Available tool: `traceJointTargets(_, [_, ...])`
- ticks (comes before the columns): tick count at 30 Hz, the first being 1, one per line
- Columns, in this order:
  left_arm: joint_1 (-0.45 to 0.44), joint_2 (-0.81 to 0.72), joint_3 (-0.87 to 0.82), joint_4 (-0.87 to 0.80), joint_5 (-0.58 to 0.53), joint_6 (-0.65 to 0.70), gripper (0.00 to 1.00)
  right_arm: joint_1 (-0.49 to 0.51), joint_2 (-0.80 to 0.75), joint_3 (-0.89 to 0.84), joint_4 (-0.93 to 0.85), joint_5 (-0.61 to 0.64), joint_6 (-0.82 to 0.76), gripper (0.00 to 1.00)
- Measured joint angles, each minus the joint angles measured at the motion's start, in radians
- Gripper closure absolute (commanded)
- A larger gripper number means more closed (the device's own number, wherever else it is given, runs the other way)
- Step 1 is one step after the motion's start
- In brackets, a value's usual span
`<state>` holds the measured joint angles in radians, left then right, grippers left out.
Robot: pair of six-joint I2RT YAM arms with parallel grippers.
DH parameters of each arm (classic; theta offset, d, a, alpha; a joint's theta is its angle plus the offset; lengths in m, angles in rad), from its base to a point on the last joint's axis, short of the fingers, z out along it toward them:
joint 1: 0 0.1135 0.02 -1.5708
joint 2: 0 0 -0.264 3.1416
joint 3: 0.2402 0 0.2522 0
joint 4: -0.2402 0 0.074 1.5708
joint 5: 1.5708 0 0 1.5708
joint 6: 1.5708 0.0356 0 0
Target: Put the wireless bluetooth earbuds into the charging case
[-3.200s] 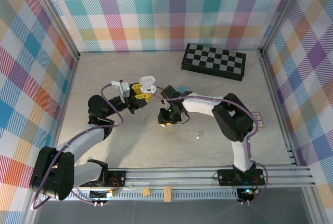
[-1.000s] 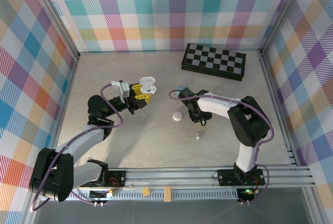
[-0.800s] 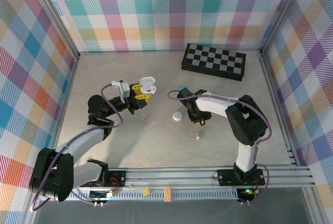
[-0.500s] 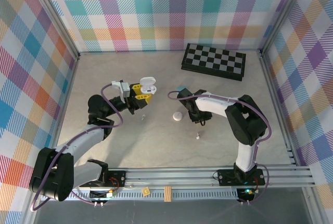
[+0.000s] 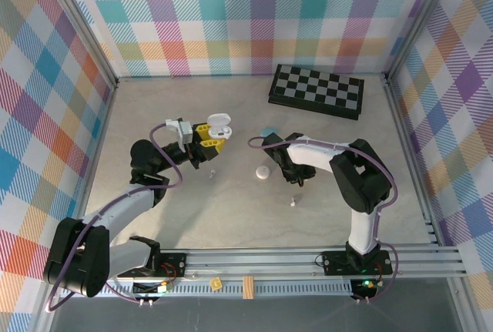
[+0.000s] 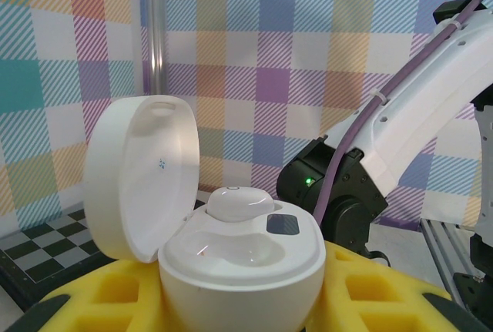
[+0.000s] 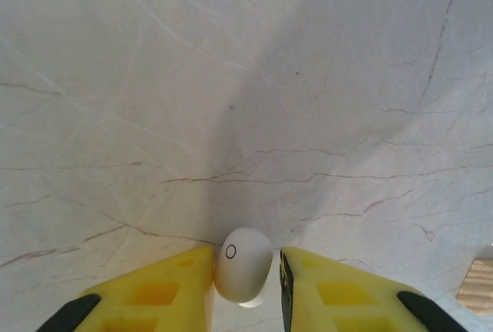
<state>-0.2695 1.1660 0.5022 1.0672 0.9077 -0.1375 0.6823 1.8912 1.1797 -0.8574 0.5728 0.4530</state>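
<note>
Top view: my left gripper (image 5: 208,139) holds the open charging case (image 5: 218,123) up off the pale veined desk (image 5: 192,209), mouth free for loading; plaid walls (image 5: 231,16) all round
Left wrist: yellow pads (image 6: 370,301) clenched on it, one seated earbud (image 6: 239,202) inside
Right wrist: my right gripper (image 7: 245,259) straddles a white earbud (image 7: 243,270) lying on the desk; whether it pinches yet, I cannot tell

The walls (image 5: 231,16) carry a pastel check pattern in many colours, and aluminium posts (image 5: 85,35) stand in the back corners. The table (image 5: 223,216) has a pale grey, marble-like top with thin dark veins. A folded black-and-white chessboard (image 5: 316,91) lies near the back wall, on the right. The light is even.
</note>
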Motion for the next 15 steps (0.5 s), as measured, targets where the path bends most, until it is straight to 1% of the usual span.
traceJointTargets(11, [0.000, 0.000, 0.000, 0.000, 0.000, 0.000, 0.66, 0.000, 0.058, 0.055, -0.045, 0.028, 0.007, 0.71])
traceJointTargets(15, [0.000, 0.000, 0.000, 0.000, 0.000, 0.000, 0.66, 0.000, 0.063, 0.061, -0.051, 0.032, 0.007, 0.74])
